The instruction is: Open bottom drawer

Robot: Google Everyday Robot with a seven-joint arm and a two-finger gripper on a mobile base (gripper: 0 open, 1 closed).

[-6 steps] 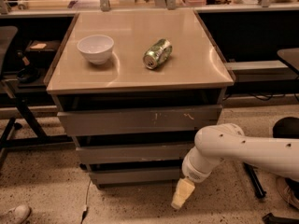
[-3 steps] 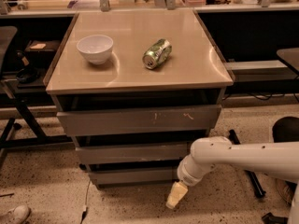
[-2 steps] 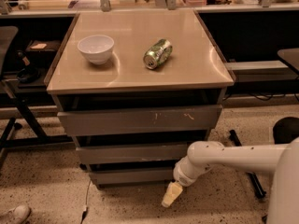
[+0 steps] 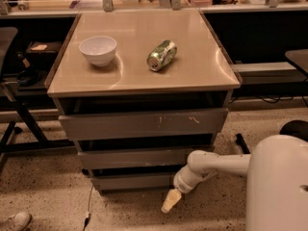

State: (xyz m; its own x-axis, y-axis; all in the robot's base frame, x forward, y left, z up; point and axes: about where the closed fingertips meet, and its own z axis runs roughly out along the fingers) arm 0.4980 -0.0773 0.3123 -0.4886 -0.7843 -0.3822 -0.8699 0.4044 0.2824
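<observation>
a grey drawer cabinet stands in the middle of the scene under a beige worktop (image 4: pixel 197 76). on the worktop a white bowl (image 4: pixel 97 50) sits upright toward the left, and a green can (image 4: pixel 161 55) lies on its side just right of centre, well apart from the bowl.

three grey drawer fronts are stacked below. the top drawer (image 4: pixel 120 124) is the widest and carries pale scratch marks near its right half. the middle drawer (image 4: pixel 125 158) is under it, with a dark gap between them. the bottom drawer (image 4: pixel 130 181) is lowest, close to the speckled floor (image 4: pixel 53 196), with a plain flat front and a dark gap above it; whether it is pulled out at all cannot be told.

the white arm (image 4: pixel 219 163) reaches in from the right, low across the front of the cabinet, from the large white robot body (image 4: pixel 279 186) at the near right corner. the gripper (image 4: pixel 171 201) hangs at its end, just near of the bottom drawer's right end and below its front edge, angled down and to the left toward the floor. the fingers show as one pale tapered tip open, with the gap between them hidden from this view, holding nothing. whether the tip touches the drawer cannot be told.

a dark chair (image 4: pixel 7 37) is at the far left, and a white shoe (image 4: pixel 17 220) lies on the floor at the near left
</observation>
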